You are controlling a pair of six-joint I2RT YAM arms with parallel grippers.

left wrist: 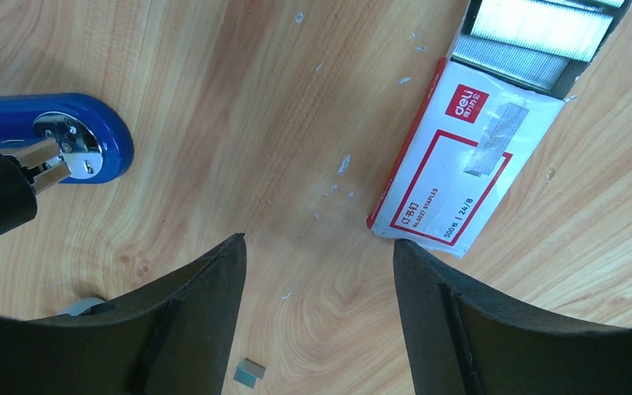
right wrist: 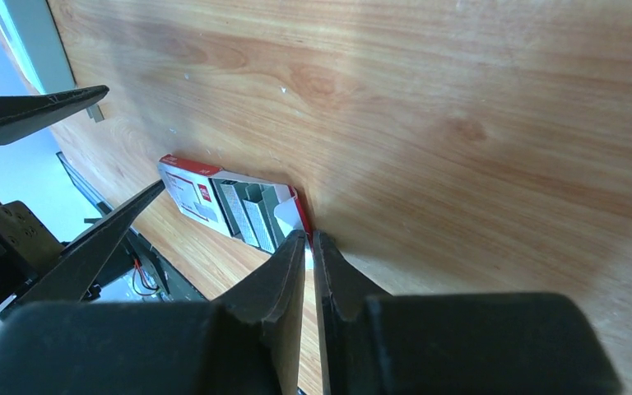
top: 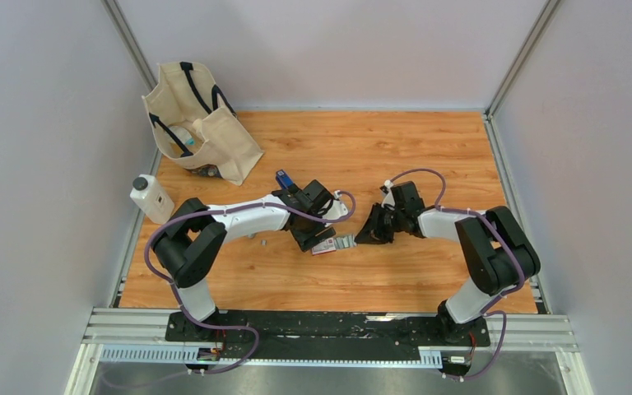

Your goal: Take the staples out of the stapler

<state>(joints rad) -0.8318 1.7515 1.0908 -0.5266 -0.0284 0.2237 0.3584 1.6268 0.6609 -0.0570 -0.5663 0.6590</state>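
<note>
The blue stapler lies on the wooden table to the left of my left gripper; from above the stapler sits just behind that arm. My left gripper hangs open over bare wood, with nothing between its fingers. A short silvery strip of staples lies by its left finger. The red-and-white staple box lies just beyond its right finger, its tray slid out and full of staples. My right gripper is shut on the white end flap of the box.
A cream tote bag stands at the back left, and a white bottle at the table's left edge. Grey walls enclose three sides. A metal rail runs along the near edge.
</note>
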